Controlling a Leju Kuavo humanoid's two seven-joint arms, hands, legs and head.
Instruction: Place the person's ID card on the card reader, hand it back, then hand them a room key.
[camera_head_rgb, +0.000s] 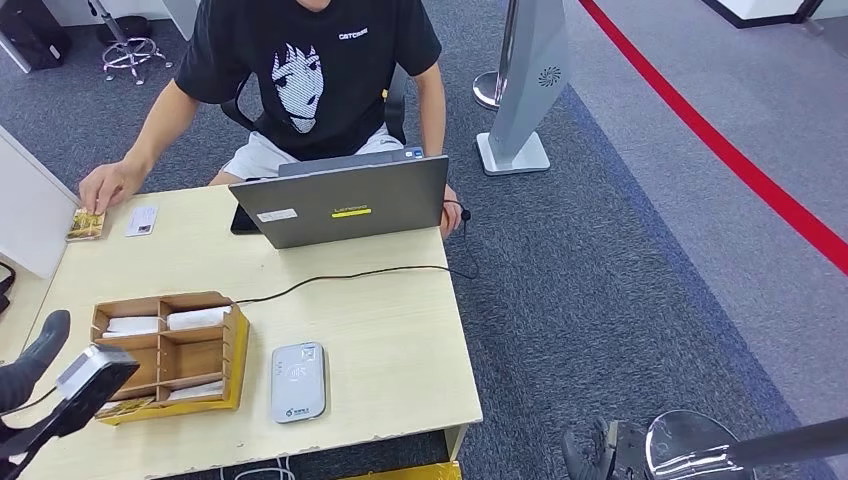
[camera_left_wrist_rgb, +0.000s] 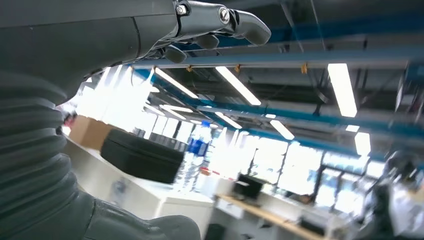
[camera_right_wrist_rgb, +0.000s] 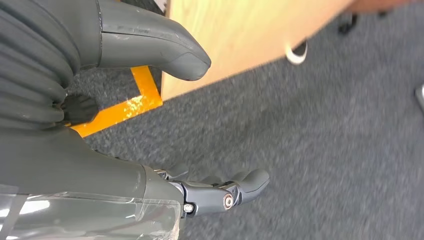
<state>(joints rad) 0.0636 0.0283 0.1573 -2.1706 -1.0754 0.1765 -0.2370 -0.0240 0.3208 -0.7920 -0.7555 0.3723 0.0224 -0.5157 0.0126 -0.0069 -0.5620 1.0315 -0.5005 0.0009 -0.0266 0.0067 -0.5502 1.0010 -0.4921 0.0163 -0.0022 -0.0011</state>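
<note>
A white card (camera_head_rgb: 142, 220) lies at the table's far left. Beside it the person's hand (camera_head_rgb: 108, 186) rests on a yellowish card (camera_head_rgb: 86, 224). The grey-white card reader (camera_head_rgb: 298, 381) lies flat near the front edge, with nothing on it. To its left stands a wooden organiser (camera_head_rgb: 165, 350) with white key cards in its slots. My left hand (camera_head_rgb: 35, 355) hovers at the table's front left corner, fingers (camera_left_wrist_rgb: 235, 22) and thumb (camera_left_wrist_rgb: 140, 227) apart and holding nothing. My right hand (camera_head_rgb: 592, 455) hangs low beside the table over the carpet, its palm (camera_right_wrist_rgb: 65, 165) empty, fingers spread.
A grey laptop (camera_head_rgb: 345, 205) stands open between me and the seated person (camera_head_rgb: 310, 70), and a black cable (camera_head_rgb: 350, 275) runs across the tabletop (camera_head_rgb: 390, 330). A white partition (camera_head_rgb: 25, 215) borders the table's left side. Orange floor tape (camera_right_wrist_rgb: 120, 105) runs under the front edge.
</note>
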